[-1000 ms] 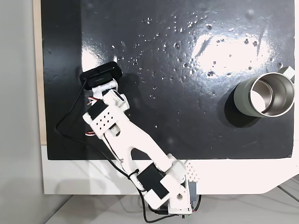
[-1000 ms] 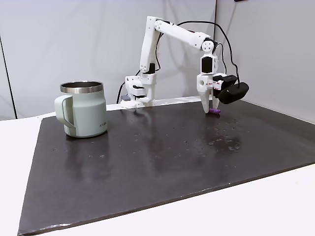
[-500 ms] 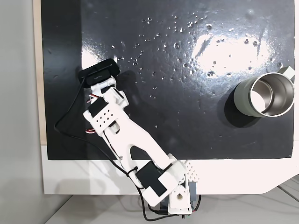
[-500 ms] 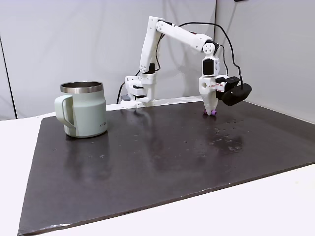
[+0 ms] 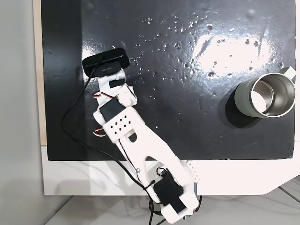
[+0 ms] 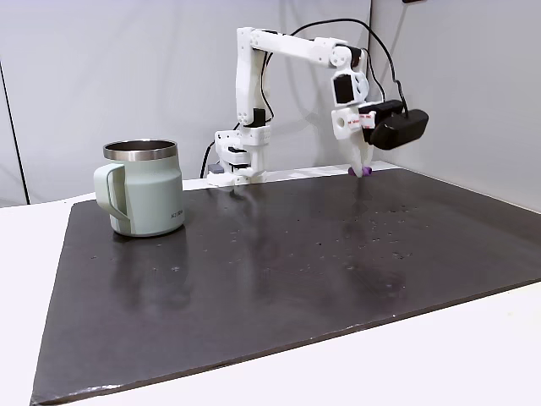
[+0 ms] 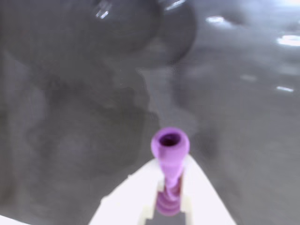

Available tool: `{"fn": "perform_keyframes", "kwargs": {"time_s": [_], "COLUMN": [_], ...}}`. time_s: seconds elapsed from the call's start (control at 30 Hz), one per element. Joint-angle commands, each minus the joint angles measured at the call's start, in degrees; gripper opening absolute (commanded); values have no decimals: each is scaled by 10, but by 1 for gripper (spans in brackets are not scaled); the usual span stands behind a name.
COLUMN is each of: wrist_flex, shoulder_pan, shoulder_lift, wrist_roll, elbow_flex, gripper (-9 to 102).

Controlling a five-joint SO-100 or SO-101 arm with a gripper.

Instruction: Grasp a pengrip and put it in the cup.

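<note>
Pengrip [image 7: 170,161] pinched in claw [image 6: 362,170], arm raised above mat.

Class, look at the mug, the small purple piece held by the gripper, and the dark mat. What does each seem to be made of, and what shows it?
Pale grey-green mug: likely steel with a matt coating; its inside gleams silver. Small lilac ribbed tube, clamped in the white gripper: probably soft rubber or silicone, matt and hollow. Black mat: perhaps glossy plastic or rubber; it mirrors the lights.

Glossy black mat [image 6: 254,279] on white table [image 6: 473,347], plain grey walls [image 6: 110,76], glare patches
</note>
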Motion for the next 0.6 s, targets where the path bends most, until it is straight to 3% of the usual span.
{"fn": "perform_keyframes", "kwargs": {"time_s": [0.0, 0.57], "wrist_flex": [40, 70], "shoulder_pan": [73, 542], "shoulder_lift": [112, 294], "wrist_roll": [14, 70], "elbow_flex": [-4, 17], "gripper": [0, 0]}}
